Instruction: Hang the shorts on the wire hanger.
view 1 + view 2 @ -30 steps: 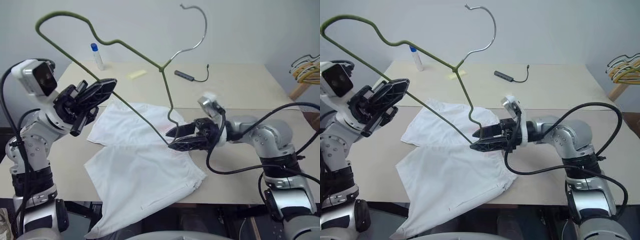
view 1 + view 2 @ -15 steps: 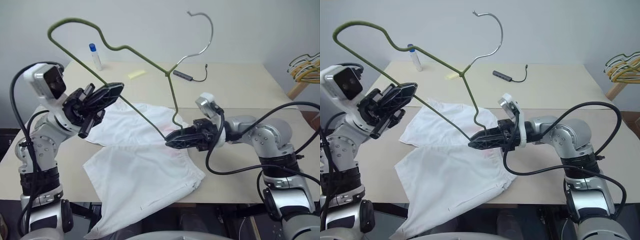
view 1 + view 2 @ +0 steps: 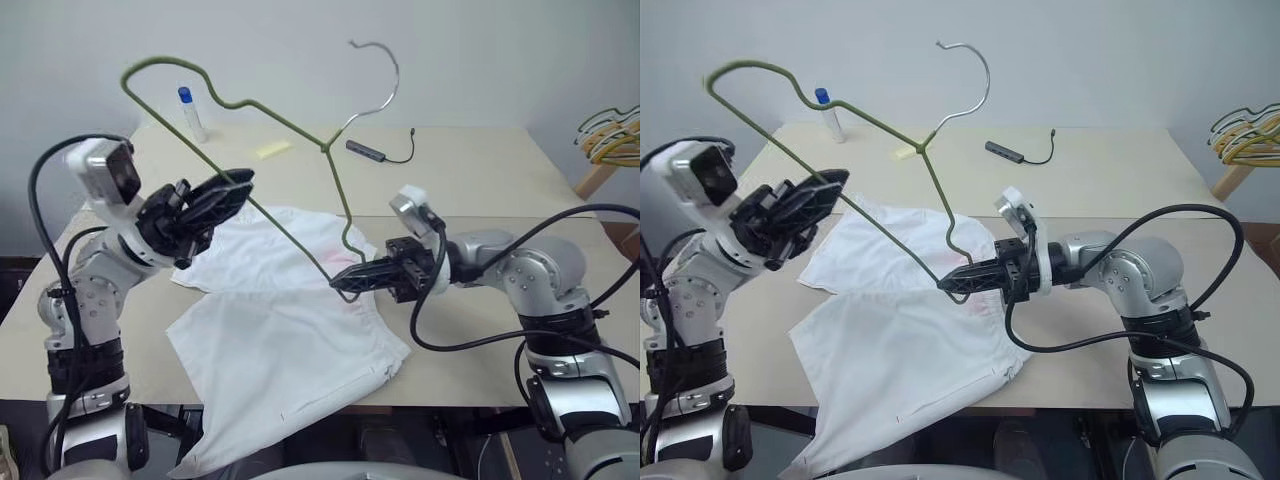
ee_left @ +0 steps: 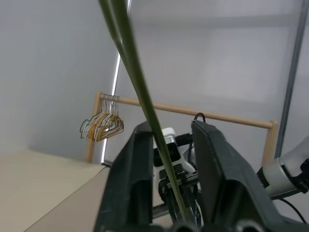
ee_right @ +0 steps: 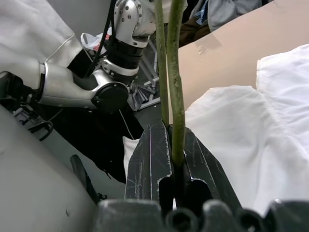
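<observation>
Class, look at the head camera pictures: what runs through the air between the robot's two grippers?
The wire hanger's long straight bar spans that gap, above the shorts, from the left gripper down to the right gripper, seen in both eye views.

looking like a bare robot test lab, plain white walls [image 3: 500, 50] closing it in, beige work table [image 3: 480, 170] sitting up front, wooden rack [image 4: 193, 113] holding yellowish hangers [image 3: 612, 135], small cabled adapter [image 3: 372, 151] lying around

Olive wire hanger [image 3: 290, 122] tilts above flat white shorts [image 3: 280, 340].
</observation>
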